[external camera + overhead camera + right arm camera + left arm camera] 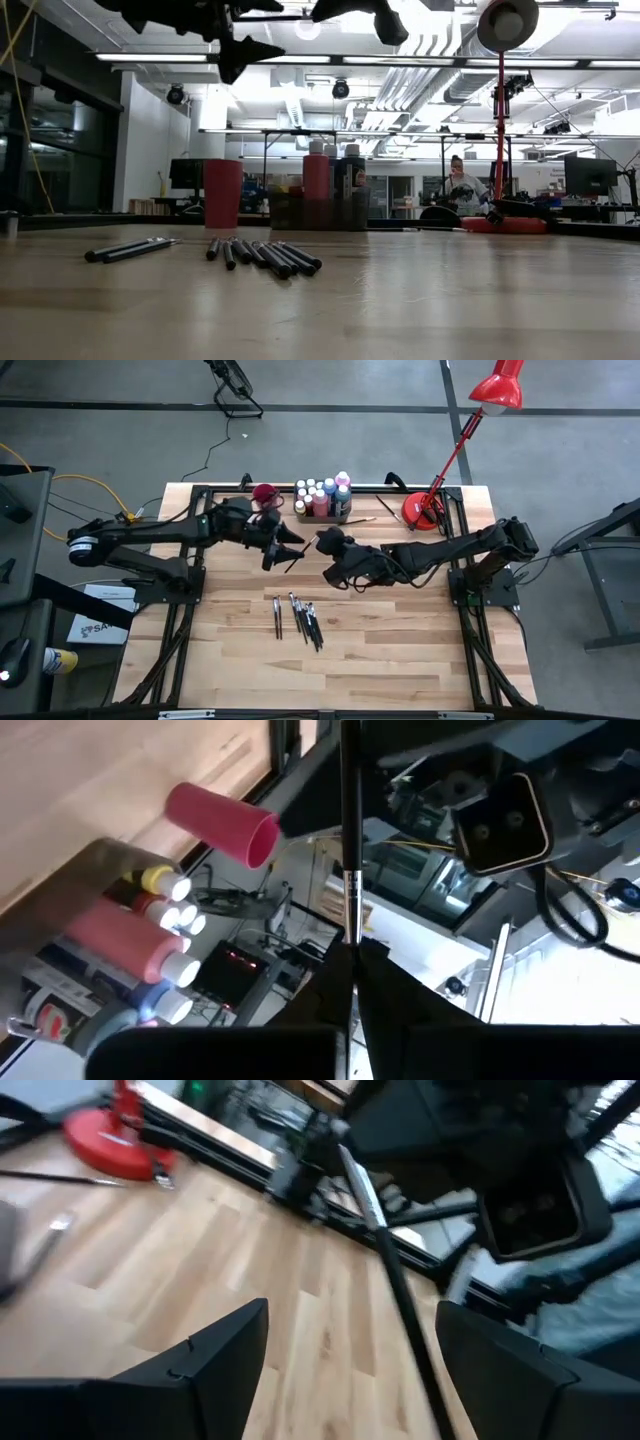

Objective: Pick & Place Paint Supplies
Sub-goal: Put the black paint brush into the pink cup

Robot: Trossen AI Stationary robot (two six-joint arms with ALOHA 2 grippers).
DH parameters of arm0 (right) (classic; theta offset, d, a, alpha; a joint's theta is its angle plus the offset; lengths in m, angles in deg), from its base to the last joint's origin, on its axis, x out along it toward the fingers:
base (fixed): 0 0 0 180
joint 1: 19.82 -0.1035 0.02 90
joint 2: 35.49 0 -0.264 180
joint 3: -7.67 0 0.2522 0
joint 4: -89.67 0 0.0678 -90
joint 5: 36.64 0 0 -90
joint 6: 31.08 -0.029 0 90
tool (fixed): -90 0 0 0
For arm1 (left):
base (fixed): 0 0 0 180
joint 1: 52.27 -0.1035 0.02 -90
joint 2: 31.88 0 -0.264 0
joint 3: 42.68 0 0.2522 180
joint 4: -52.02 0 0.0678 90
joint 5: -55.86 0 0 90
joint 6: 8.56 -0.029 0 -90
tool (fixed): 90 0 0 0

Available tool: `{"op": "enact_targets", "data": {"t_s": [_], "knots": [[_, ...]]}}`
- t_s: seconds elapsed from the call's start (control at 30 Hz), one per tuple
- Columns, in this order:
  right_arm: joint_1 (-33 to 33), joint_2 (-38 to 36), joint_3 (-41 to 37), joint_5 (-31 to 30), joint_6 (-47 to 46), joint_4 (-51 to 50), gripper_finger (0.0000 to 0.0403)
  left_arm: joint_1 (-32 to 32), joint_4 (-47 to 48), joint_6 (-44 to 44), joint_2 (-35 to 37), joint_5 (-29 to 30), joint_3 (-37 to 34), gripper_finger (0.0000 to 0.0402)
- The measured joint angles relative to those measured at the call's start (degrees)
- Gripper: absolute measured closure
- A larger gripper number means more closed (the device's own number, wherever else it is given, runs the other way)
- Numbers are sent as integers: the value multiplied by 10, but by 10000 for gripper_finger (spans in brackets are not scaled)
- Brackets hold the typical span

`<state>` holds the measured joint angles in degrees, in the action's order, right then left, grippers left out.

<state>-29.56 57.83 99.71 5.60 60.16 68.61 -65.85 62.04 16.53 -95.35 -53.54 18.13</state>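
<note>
— Pale wooden surface (400,650) is carrying what, exactly?

— Loose paintbrushes (300,619) are lying in a row near the front; paint bottles (322,497) are standing in the grey tray (322,516) at the back, with the red cup (266,493) just beside it; a red lamp (424,512) is sitting further right.

— And the arms?

— Both are hanging above the middle; the right pincer (350,952) is squeezing one brush (347,830) by its end, shaft pointing toward the left arm; the left pincer (350,1342) is standing wide, its fingers (200,1355) flanking that same brush without touching it.
</note>
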Motion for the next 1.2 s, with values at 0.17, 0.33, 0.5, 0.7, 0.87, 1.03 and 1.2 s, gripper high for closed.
{"op": "enact_targets", "data": {"t_s": [0.17, 0.33, 0.5, 0.7, 0.87, 1.03, 1.2], "knots": [[4, 0, 0, 15, 5, 7, 399, 1, -6, 14, -25, -32, 22, 119], [4, 0, 0, 47, 5, 7, 399, 1, -12, 23, -32, -28, 34, 120], [4, 0, 0, 63, 6, 7, 399, 1, -13, 46, -32, -18, 36, 148], [4, 0, 0, 80, 16, 7, 399, 1, -18, 52, -35, -12, 36, 205], [4, 0, 0, 90, 17, 13, 399, 1, -29, 67, -43, -10, 36, 253], [4, 0, 0, 92, 21, 17, 400, 1, -32, 69, -61, -22, 37, 309], [4, 0, 0, 87, 18, 19, 400, 1, -32, 61, -62, -19, 36, 381]]}}
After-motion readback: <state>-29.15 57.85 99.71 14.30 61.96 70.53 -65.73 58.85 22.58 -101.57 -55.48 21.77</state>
